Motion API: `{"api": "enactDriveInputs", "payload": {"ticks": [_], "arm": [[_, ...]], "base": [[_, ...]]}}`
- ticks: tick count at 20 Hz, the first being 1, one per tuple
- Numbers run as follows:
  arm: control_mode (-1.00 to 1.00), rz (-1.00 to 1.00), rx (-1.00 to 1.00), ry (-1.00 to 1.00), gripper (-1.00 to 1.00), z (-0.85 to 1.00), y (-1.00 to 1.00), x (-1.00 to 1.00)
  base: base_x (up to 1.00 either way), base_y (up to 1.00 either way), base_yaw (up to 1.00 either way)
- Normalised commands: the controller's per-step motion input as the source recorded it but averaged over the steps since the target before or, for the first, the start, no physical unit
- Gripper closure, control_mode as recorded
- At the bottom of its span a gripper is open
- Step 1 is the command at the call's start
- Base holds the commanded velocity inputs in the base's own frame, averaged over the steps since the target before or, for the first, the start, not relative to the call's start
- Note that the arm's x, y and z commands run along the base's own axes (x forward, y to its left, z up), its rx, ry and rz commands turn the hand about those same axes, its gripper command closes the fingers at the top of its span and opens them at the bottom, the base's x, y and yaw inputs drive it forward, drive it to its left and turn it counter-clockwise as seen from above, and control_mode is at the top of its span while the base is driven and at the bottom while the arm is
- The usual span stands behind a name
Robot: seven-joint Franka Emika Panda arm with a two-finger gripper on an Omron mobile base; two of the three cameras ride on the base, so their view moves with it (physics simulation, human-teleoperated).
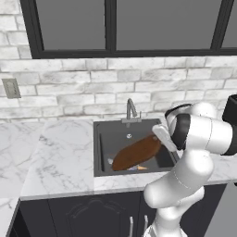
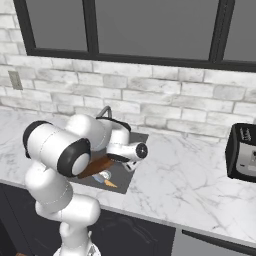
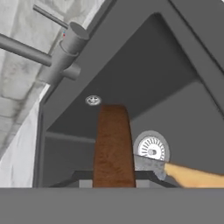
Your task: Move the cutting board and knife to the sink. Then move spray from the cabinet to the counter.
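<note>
Inside sink (image 1: 102,147), cutting board (image 1: 136,153) slanting diagonally, knife (image 3: 179,172) beneath

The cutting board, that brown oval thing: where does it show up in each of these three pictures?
Left base view: the board lies slanting inside the sink, centre of the picture.
Right base view: a brown sliver of it peeks out beside the robot's arm, left of centre.
Hand view: it runs up the middle from the bottom, over the basin floor.
Shared landmark: the knife, lying in the sink beside the board.
</note>
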Motion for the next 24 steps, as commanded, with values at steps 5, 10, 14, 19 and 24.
{"api": "enactDriveInputs", "payload": {"ticks": [5, 10, 14, 19, 24], "arm": [[-1.00, -0.02, -0.02, 0.03, 1.00, -0.21, 0.09, 0.34], [-1.00, 0.00, -0.01, -0.10, 1.00, -0.24, 0.41, 0.25], [-1.00, 0.00, 0.00, -0.27, 1.00, -0.44, 0.46, -0.01], [-1.00, 0.01, -0.02, -0.25, -1.00, -0.46, 0.22, -0.17], [-1.00, 0.00, 0.00, -0.06, -1.00, 0.00, -0.02, -0.01]], "base": [[0.00, 0.00, 0.00], [0.00, 0.00, 0.00], [0.00, 0.00, 0.00], [0.00, 0.00, 0.00], [0.00, 0.00, 0.00]]}}
